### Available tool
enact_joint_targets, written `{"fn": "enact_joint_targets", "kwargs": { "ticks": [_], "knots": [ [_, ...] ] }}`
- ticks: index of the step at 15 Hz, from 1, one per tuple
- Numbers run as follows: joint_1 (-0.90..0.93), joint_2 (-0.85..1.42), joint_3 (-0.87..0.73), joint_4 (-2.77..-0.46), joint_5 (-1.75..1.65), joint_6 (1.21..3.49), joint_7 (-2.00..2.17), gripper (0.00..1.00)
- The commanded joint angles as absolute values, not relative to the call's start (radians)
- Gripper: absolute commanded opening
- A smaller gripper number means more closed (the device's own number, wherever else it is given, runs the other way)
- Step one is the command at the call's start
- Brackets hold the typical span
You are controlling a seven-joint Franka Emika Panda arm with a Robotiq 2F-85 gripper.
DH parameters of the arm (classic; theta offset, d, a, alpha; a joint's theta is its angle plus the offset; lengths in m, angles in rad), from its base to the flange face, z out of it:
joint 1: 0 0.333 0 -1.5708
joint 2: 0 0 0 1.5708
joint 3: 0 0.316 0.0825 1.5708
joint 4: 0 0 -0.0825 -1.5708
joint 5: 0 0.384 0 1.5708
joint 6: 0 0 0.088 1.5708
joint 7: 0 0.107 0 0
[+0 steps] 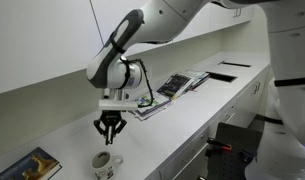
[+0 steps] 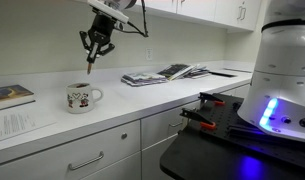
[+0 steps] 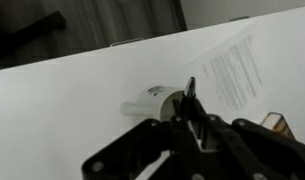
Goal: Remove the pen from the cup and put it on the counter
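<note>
One thin dark reddish pen (image 3: 190, 88): light, stiff, slippery; black fingers (image 3: 204, 128) seemingly clenched on its top, above white patterned mug (image 2: 82, 97).

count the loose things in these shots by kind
cup: 1
pen: 1
book: 1
printed sheet: 1
magazine pile: 1
total: 5

pen (image 3: 190, 90) held aloft, mug (image 2: 82, 97) on counter (image 2: 127, 104)
</note>
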State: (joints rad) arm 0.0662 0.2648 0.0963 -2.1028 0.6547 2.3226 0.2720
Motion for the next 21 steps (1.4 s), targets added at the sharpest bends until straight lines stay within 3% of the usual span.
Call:
{"fn": "enact_joint_targets", "kwargs": {
  "ticks": [1, 14, 15, 17, 19, 21],
  "knots": [
    [0.068, 0.180, 0.075, -2.251, 0.540, 2.421, 0.157, 0.04],
    [-0.013, 0.304, 0.051, -2.643, 0.268, 3.216, -0.298, 0.04],
    [-0.024, 0.324, 0.066, -2.648, 0.260, 3.280, -0.324, 0.39],
    [-0.047, 0.362, 0.107, -2.651, 0.241, 3.421, -0.339, 0.47],
    [-0.151, 0.375, 0.227, -2.644, 0.174, 3.491, -0.275, 0.62],
    [-0.043, 0.291, 0.115, -2.650, 0.151, 3.252, -0.127, 0.78]
  ]
}}
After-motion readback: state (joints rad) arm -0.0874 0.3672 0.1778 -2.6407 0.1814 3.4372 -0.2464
